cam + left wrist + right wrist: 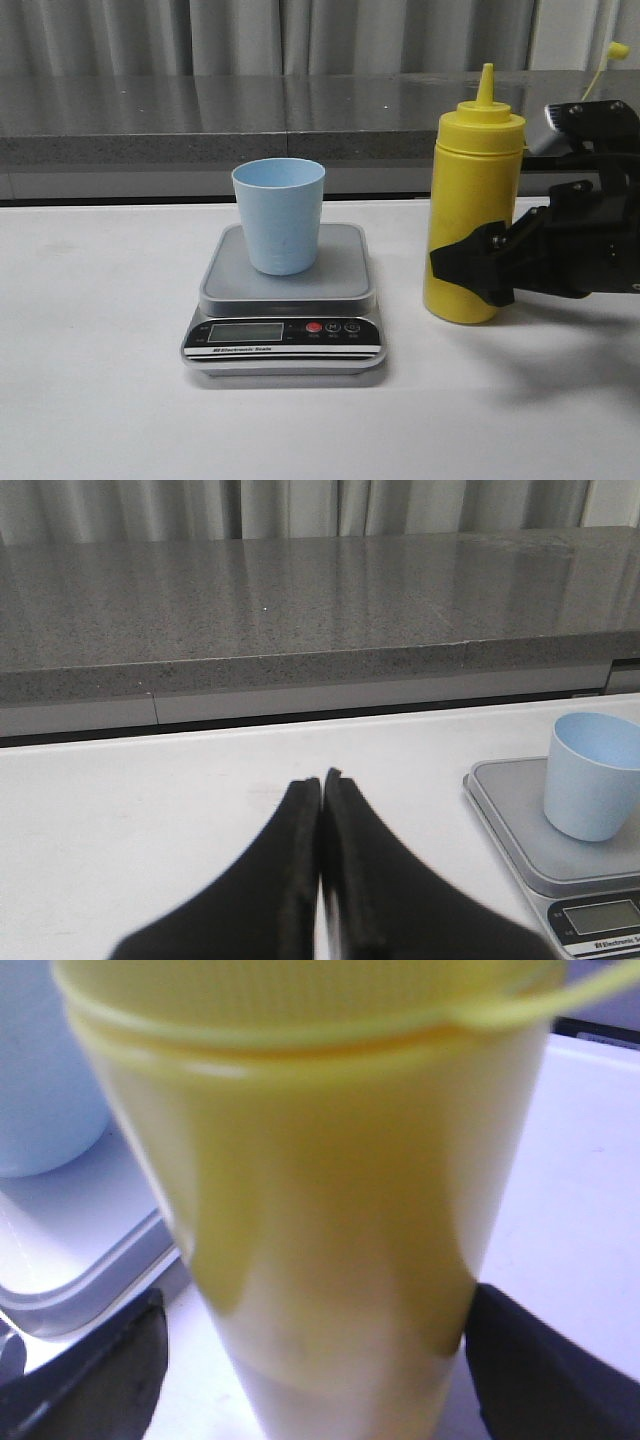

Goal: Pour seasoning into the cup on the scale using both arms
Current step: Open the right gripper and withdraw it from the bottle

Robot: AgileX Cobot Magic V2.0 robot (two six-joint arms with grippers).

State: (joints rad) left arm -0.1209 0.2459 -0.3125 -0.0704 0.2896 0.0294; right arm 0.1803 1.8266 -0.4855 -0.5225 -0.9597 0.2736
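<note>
The yellow squeeze bottle (472, 215) stands upright on the white surface (100, 380), just to the right of the digital kitchen scale (285, 305) and apart from it. Its cone nozzle points straight up, and the thin tethered cap (617, 49) hangs off to the right.

The right gripper (470, 265) reaches in from the right at the bottle's lower half. Its jaws are spread wide, one on either side of the bottle. In the right wrist view the bottle (320, 1190) fills the space between the two dark fingers (90, 1380), with a sliver of gap on each side, so whether they touch it cannot be told.

The pale blue cup (279, 215) sits upright on the scale's platform, towards the back.

The left gripper (321, 785) hangs over bare surface, well to the left of the scale (520, 840) and cup (592, 776), its jaws pressed together with nothing between them.
</note>
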